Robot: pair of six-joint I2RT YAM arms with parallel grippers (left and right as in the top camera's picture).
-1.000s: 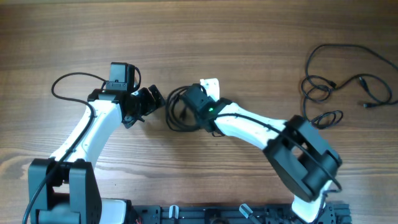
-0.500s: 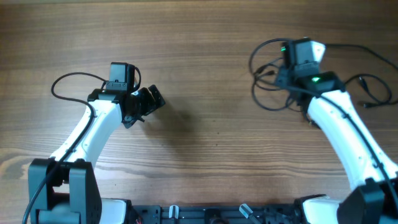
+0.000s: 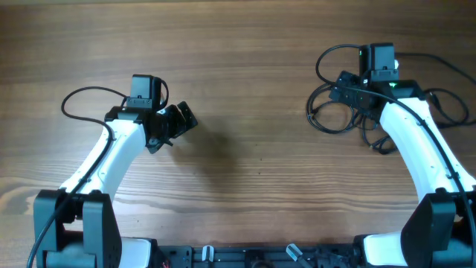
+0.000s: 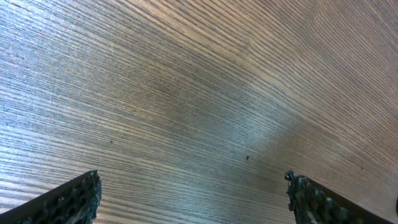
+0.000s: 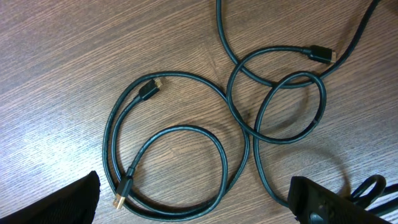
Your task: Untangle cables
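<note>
Wood-grain table point(image 3: 245, 45) fills every view. From overhead, the cables point(image 3: 325, 131) lie in loose black loops beneath and beside the right gripper point(image 3: 343, 93), with more strands trailing off to its right. Only the right wrist camera shows that gripper's fingers spread wide, pinching nothing, above overlapping loops, a gold-tipped plug point(image 5: 149, 89) ahead of its left finger. The left gripper point(image 4: 193, 199), likewise spread, has only wood grain beneath it, well apart from the cables.

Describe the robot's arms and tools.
The left arm and right arm have white links, black joints. A thin black cable loops off the left; a green light marks the right. The left tool and right tool are black with ribbed fingers.
</note>
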